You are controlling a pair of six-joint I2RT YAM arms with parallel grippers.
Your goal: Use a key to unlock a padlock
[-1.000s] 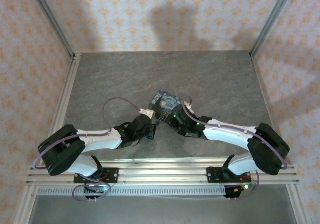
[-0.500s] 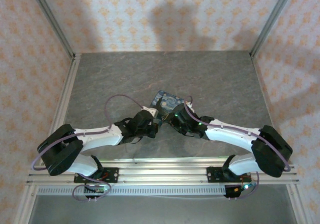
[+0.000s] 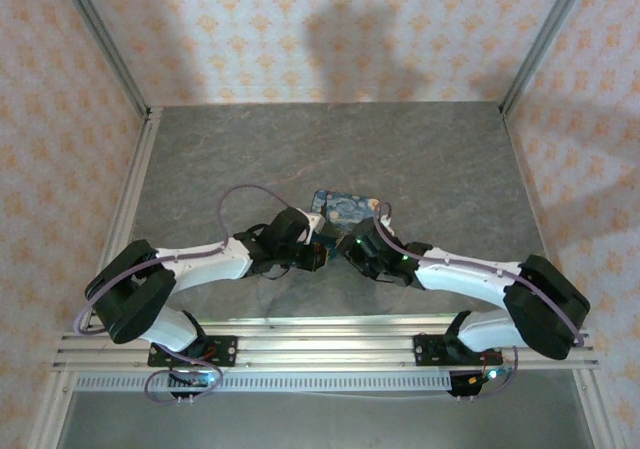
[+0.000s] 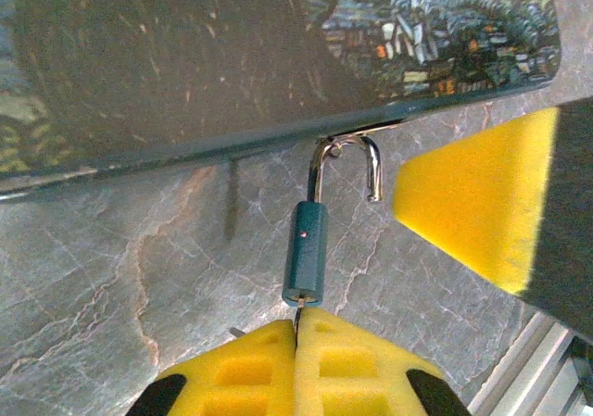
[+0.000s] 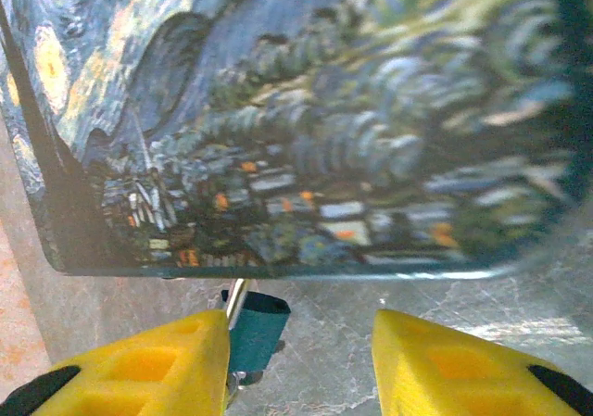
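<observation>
Left tool (image 4: 296, 331) pinches the thin silvery key (image 4: 298, 310) inside the tiny blue padlock (image 4: 305, 254) — loop (image 4: 375, 170) seems sprung; spread right tool (image 5: 298, 342) must unhook it.

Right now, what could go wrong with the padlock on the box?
The left gripper pinches only a thin metal sliver under the padlock; it may slip. Its loop hooks the box edge, so pulling could drag the box. A finger of the open right gripper sits near the loop's free end and may knock it.

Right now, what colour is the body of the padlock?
The padlock body is teal blue, clearest in the left wrist view.
</observation>
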